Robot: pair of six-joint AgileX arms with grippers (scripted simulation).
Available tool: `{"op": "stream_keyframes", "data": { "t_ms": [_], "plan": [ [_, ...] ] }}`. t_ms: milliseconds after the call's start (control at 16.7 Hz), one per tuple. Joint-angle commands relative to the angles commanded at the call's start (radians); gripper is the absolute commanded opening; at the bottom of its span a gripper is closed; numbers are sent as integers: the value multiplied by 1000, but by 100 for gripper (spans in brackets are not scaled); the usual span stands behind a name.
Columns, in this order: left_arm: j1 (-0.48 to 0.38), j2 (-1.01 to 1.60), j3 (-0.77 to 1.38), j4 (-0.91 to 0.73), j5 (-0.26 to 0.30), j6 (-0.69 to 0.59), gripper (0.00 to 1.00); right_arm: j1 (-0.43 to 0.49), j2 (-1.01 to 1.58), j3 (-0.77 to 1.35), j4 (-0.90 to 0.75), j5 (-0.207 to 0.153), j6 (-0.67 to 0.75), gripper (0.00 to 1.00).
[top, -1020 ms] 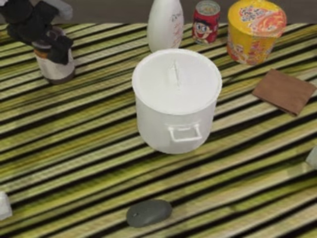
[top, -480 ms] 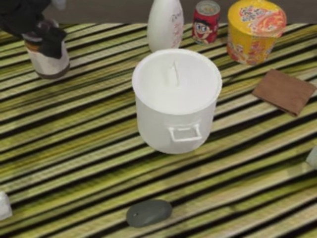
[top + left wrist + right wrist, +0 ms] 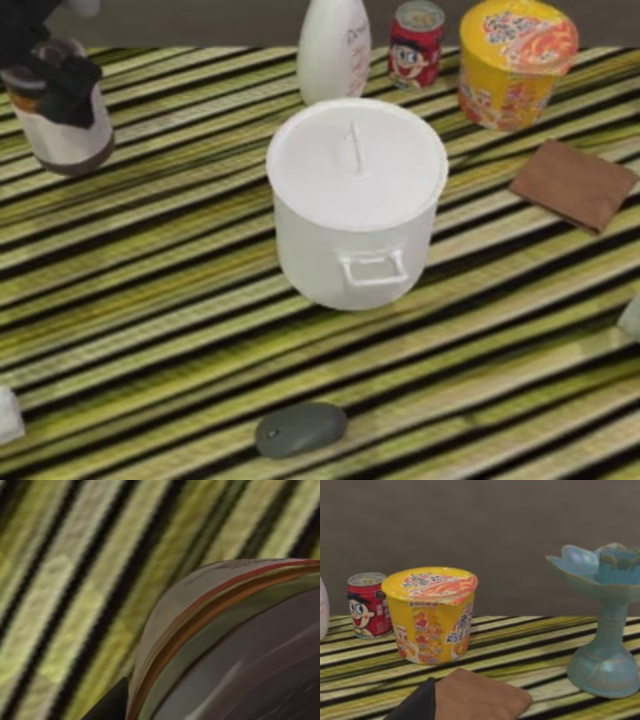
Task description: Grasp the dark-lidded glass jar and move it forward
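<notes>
item one, your left claw (image 3: 52, 72): clamped on the jar (image 3: 65, 135) at the far left of the desk (image 3: 160, 300), its dark fingers over the lid and orange-brown band; the jar's rim (image 3: 210, 610) is at the lower right of the left wrist view. item two, your right claw: parked at the desk's right edge, and i cannot tell its state. other stock: white pot (image 3: 357, 200) at centre, white bottle (image 3: 334, 45), red can (image 3: 415, 42), yellow noodle cup (image 3: 513, 60), brown pad (image 3: 573, 183), grey mouse (image 3: 300, 429), blue stand (image 3: 605, 620).
</notes>
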Motion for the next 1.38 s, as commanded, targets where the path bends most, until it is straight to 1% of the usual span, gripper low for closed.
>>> {"op": "stream_keyframes", "data": {
  "t_ms": [300, 480, 660, 1020, 1140, 1260, 1380],
  "plan": [
    [-7, -4, -5, 0, -1, 0, 0, 0, 0, 0, 0, 0, 0, 100],
    [-32, -20, -43, 27, -22, -65, 0, 0, 0, 0, 0, 0, 0, 100],
    [-87, -53, -128, 81, -67, -217, 0, 0, 0, 0, 0, 0, 0, 100],
    [-231, -149, -366, 229, -188, -662, 0, 0, 0, 0, 0, 0, 0, 100],
    [-274, -183, -441, 277, -225, -791, 0, 0, 0, 0, 0, 0, 0, 100],
    [-308, -212, -499, 316, -255, -881, 0, 0, 0, 0, 0, 0, 0, 100],
    [-328, -230, -533, 340, -273, -928, 0, 0, 0, 0, 0, 0, 0, 100]
  ]
}}
